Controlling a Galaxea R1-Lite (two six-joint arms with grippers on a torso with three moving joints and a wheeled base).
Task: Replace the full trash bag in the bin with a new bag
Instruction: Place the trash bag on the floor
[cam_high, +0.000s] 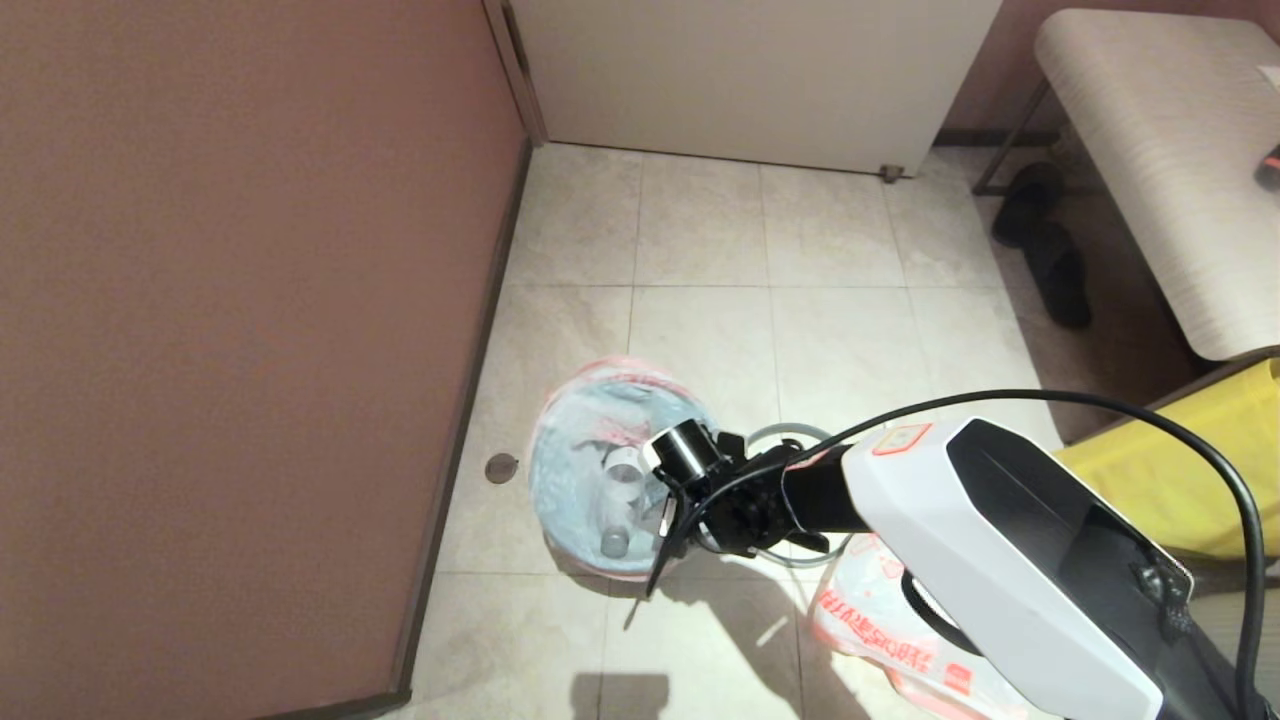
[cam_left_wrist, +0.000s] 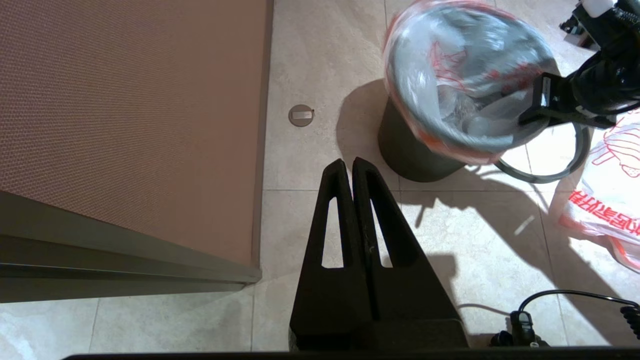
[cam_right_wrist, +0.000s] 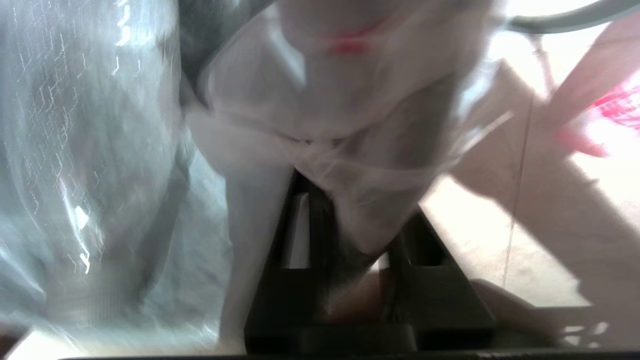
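Floor-level scene at a corner between a reddish-brown wall panel (cam_high: 240, 330) and a white door (cam_high: 750, 70). The bin (cam_left_wrist: 410, 155), black, stands on the tiled floor (cam_high: 700, 230) near the wall, lined with the full trash bag (cam_high: 580, 470), whose pink-red edge is folded over the bin mouth; clear bottles show inside. A grey ring (cam_left_wrist: 550, 172) lies on the floor just beside the bin, partly hidden under the right arm. The new bag (cam_left_wrist: 607, 200), with red print, lies flat on the tiles beyond the ring, cut off by the frame edge.

The right gripper (cam_high: 665, 520) reaches over the bin's near rim; the right wrist view shows its jaws (cam_right_wrist: 350, 220) pinching a fold of the full trash bag's thin film, though blur hides the exact contact. The left gripper (cam_left_wrist: 352, 167) hangs apart above the floor, fingers pressed together, holding nothing; it is absent from the head view.

Only the head view shows dark slippers (cam_high: 1045, 250) under a pale bench (cam_high: 1170, 170) and a yellow bag (cam_high: 1190, 470). A round floor plate (cam_high: 501, 467) sits between wall and bin.
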